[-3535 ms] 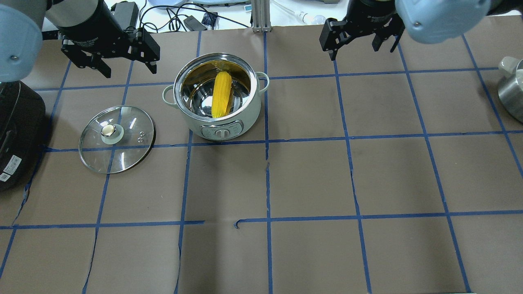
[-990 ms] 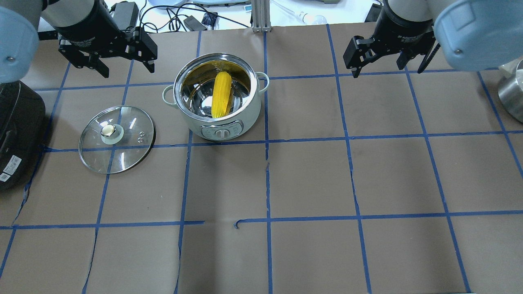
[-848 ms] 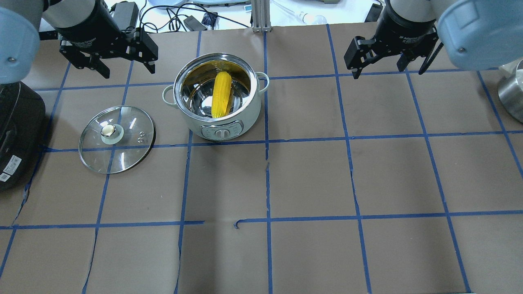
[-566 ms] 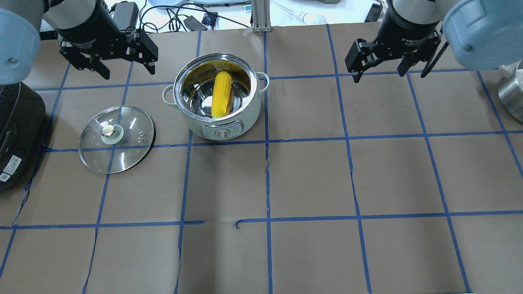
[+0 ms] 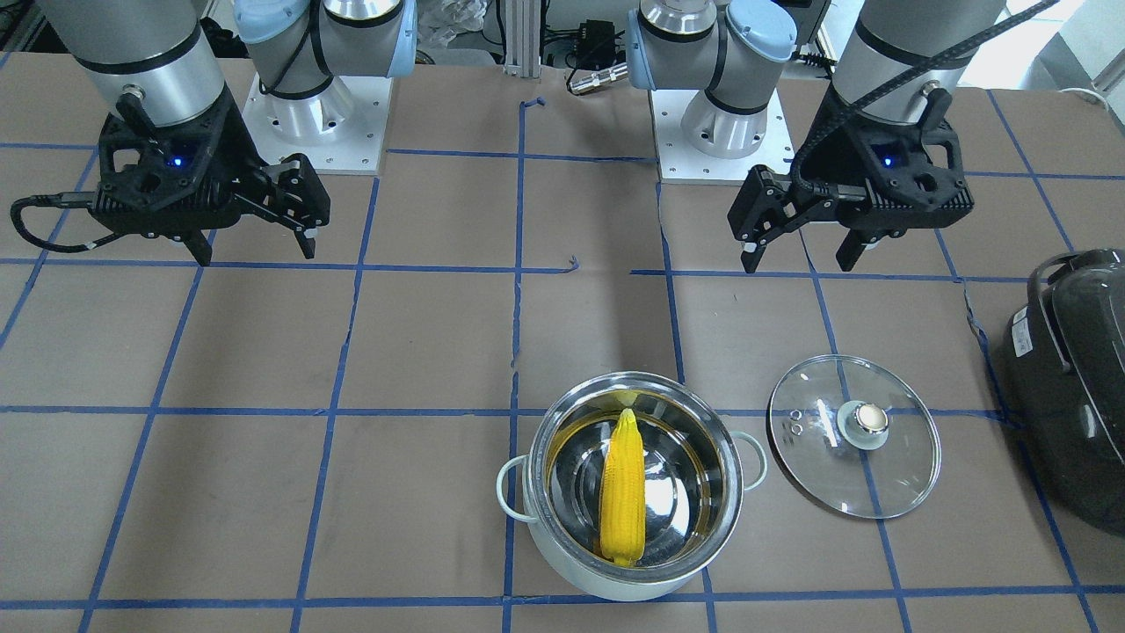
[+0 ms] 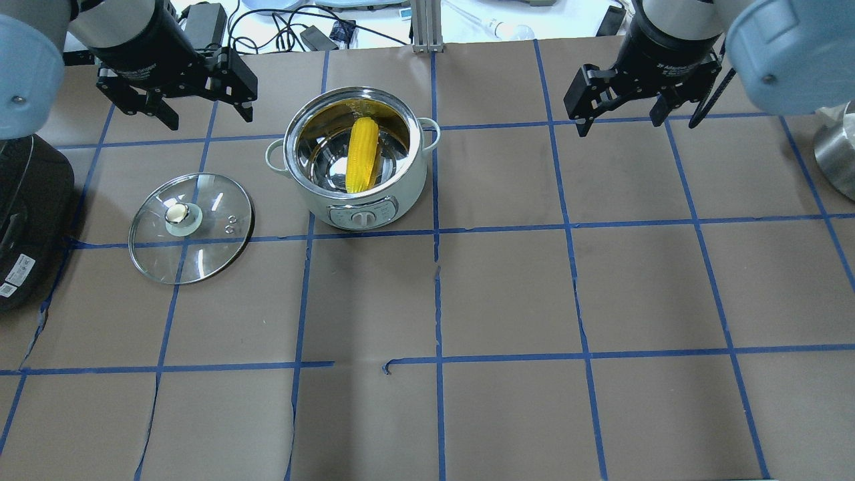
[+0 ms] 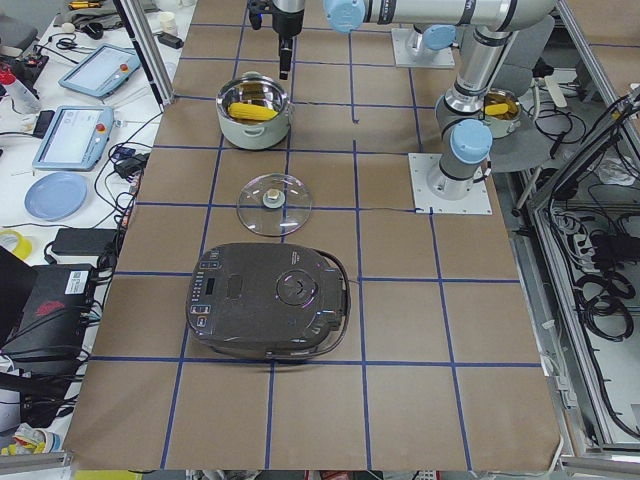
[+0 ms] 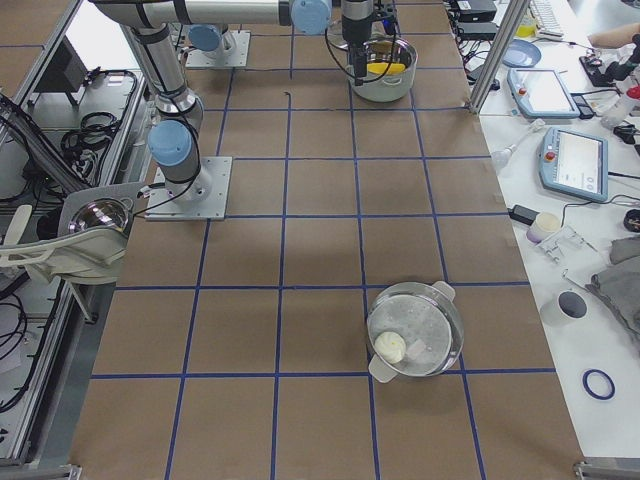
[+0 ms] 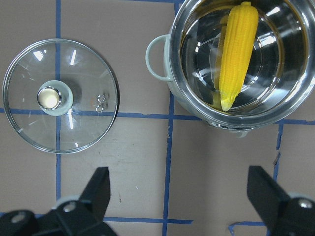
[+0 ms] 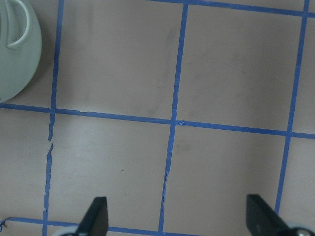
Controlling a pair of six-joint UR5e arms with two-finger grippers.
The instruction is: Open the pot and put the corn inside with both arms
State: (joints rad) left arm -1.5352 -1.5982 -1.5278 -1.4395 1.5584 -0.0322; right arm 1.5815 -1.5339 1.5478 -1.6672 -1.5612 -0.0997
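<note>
The pot stands open at the far middle of the table, with the yellow corn lying inside it. It also shows in the front view with the corn. Its glass lid lies flat on the table beside it, knob up. My left gripper is open and empty, hanging above the table beyond the lid. My right gripper is open and empty, well to the right of the pot. The left wrist view shows the corn and the lid below.
A large black appliance sits at the table's left edge next to the lid. A second steel pot stands at the right edge. Cables and devices lie beyond the far edge.
My right gripper has moved to the right and a little nearer, still open. My left gripper has barely shifted. The pot, the corn and the lid have not moved.
</note>
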